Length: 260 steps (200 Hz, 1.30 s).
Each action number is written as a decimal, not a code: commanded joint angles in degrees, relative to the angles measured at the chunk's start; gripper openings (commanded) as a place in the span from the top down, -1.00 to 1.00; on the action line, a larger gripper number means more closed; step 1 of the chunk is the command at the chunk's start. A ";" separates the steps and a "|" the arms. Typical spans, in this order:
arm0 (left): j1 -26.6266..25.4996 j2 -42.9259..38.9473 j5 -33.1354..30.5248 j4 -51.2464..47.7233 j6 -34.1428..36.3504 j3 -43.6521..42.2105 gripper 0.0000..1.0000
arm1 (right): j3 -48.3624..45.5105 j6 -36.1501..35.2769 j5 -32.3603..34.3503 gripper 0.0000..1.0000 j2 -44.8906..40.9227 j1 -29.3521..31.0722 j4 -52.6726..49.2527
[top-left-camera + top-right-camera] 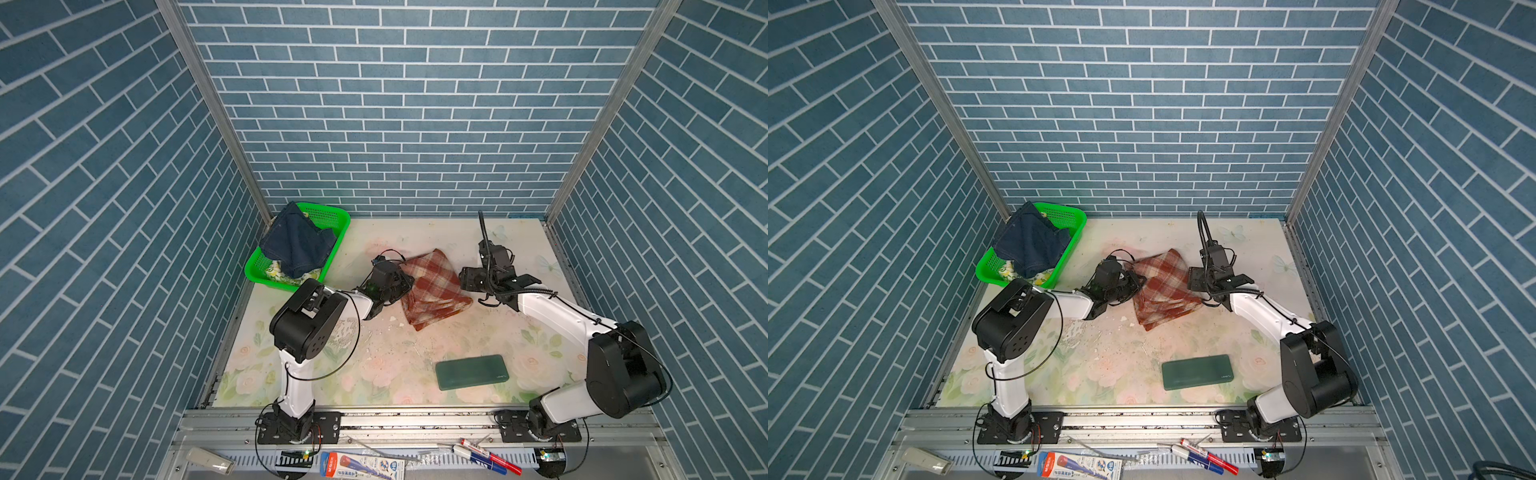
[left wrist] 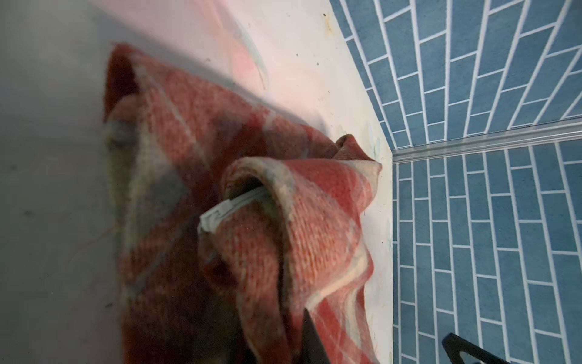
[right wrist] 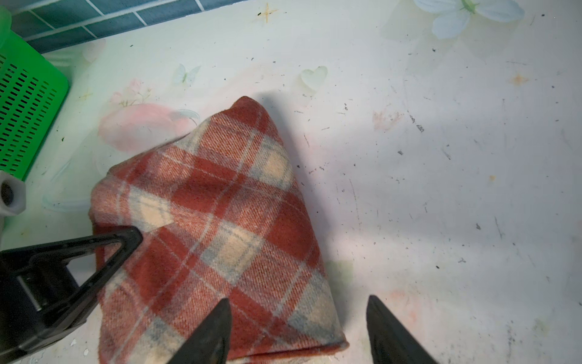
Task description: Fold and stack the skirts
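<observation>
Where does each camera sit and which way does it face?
Top views: high over the front rail, facing down toward the back wall; left arm, right arm show.
Left wrist: on the left arm, tight against the plaid skirt; one finger of the left end effector shows.
Right wrist: on the right arm, looking down at skirt and table; the open right end effector shows.
Shared: all views show the plaid skirt.

Showing a pale floral-printed table (image 1: 415,235), scuffed and speckled with dark marks. Bearing a green mesh basket (image 1: 259,270) at the far left corner, a folded rust-and-cream plaid skirt (image 1: 434,291) around the middle toward the far side, and a flat dark green slab (image 1: 471,372) near and right of centre, well apart from the skirt. Carrying small white chips (image 1: 392,319) scattered just near-left of the skirt.
</observation>
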 commanded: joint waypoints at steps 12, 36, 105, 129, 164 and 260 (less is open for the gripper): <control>-0.21 3.23 -2.03 -0.77 0.60 -0.02 1.00 | -1.92 -1.62 -0.86 -0.36 -1.09 1.14 0.86; -0.01 4.07 -2.97 -2.06 1.16 0.13 1.00 | -2.41 -4.20 -0.68 -0.38 -0.75 3.51 2.72; 0.59 4.28 -3.50 -2.03 1.25 -1.01 1.00 | -7.51 -13.34 0.85 -0.39 4.10 12.99 18.03; 0.61 4.58 -3.27 -1.60 1.23 -0.91 1.00 | -9.26 -15.64 3.51 -0.39 6.64 16.40 23.84; 0.95 5.07 -2.98 -0.98 1.11 -0.93 1.00 | -11.21 -17.07 6.84 -0.42 10.18 20.20 30.92; 1.56 5.86 -2.01 -0.03 0.90 -0.58 1.00 | -12.80 -12.82 15.09 -0.63 20.46 26.88 42.50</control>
